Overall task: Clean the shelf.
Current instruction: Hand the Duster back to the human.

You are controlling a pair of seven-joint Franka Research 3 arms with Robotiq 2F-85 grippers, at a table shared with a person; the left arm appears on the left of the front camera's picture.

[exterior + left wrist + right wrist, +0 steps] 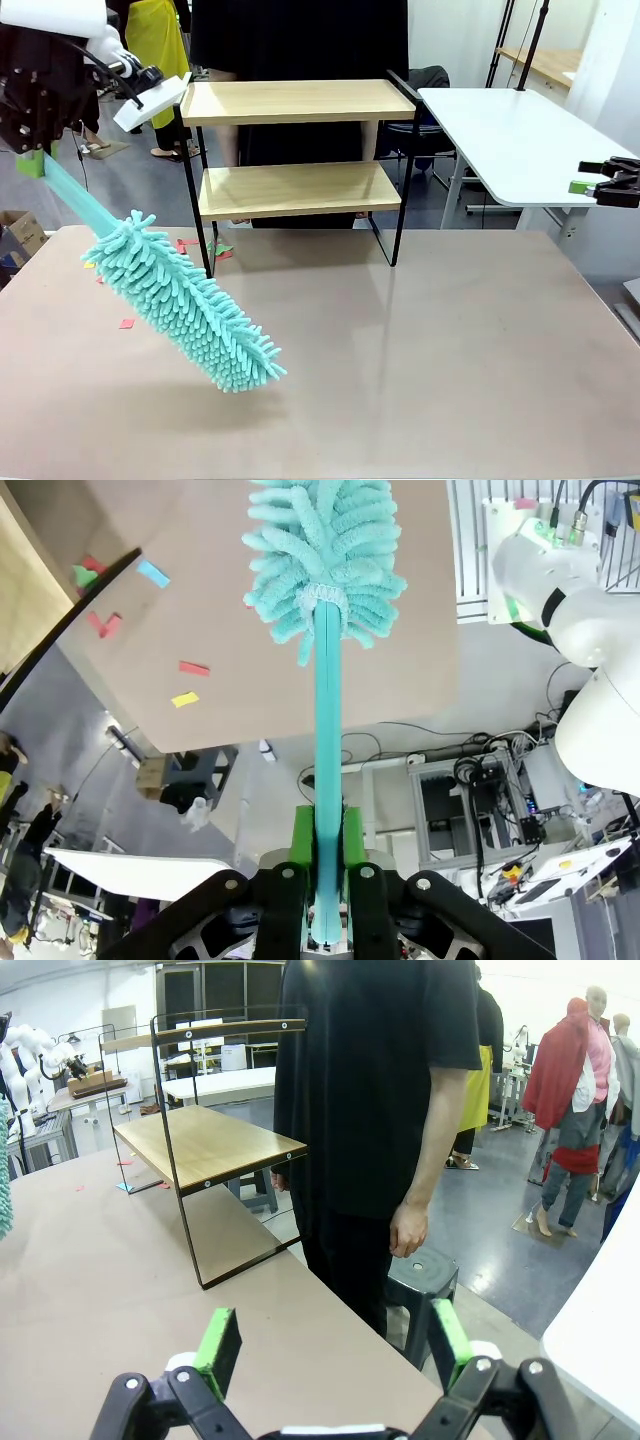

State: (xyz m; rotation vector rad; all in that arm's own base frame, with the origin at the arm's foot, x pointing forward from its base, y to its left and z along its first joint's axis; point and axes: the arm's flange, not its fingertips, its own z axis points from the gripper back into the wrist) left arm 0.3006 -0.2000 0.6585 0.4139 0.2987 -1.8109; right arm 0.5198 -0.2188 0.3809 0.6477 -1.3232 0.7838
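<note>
Brown table (pixel 420 360), shelf (pixel 295 150) at far middle, person behind. Left fingers (pixel 325 850) clamped on duster (pixel 185 300) handle, fluffy head hanging low over near-left table. Right fingers (pixel 330 1345) spread wide, empty, off at right edge. Paper scraps (pixel 128 323) scattered left of shelf. Likely light, rigid rack, wood boards smooth; thin frame prone to sliding under sweeps. Best steadied by side rail.

tabletop (pixel 420 380): brown, wide | paper scraps (pixel 128 323): small, coloured, far left on tabletop | person (pixel 300 40): black clothes, far side | white table (pixel 510 130): far right | stool (pixel 420 1275): beside person
</note>
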